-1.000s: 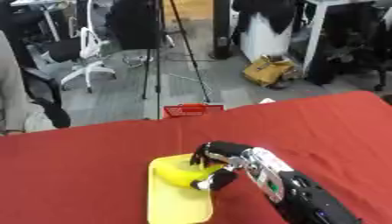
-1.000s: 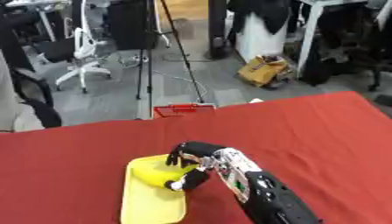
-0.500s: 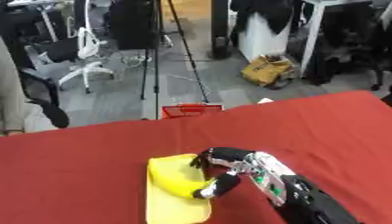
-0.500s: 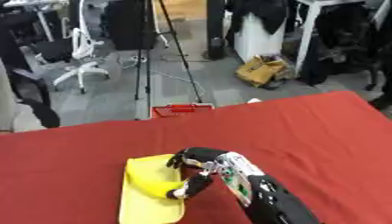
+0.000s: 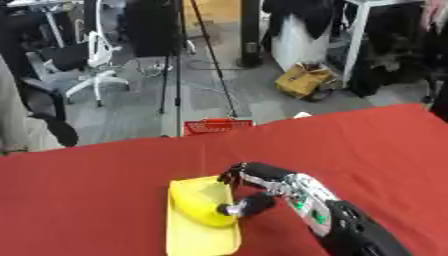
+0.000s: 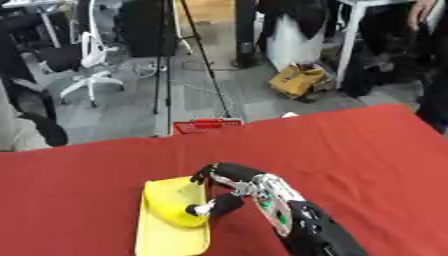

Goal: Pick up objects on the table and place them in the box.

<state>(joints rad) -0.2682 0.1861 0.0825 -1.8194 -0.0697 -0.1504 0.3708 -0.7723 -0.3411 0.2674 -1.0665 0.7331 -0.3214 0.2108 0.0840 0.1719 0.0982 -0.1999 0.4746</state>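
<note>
Left eye view: the right hand, black with silver joints, has fingers and thumb open beside a rounded yellow object, possibly a banana. That object sits within a shallow yellow rectangular tray, which serves here as the box, lying on the red-covered worktop. Fingers arch over the tray's far right corner; the thumb tip meets the object's near end beside the tray's right rim. The object rests on the tray floor.

Judgement: the placing step is near complete. Recommended: straighten fingers fully, then lift the hand straight up, clear of the right rim, to avoid dragging the tray. The left hand is not visible.
</note>
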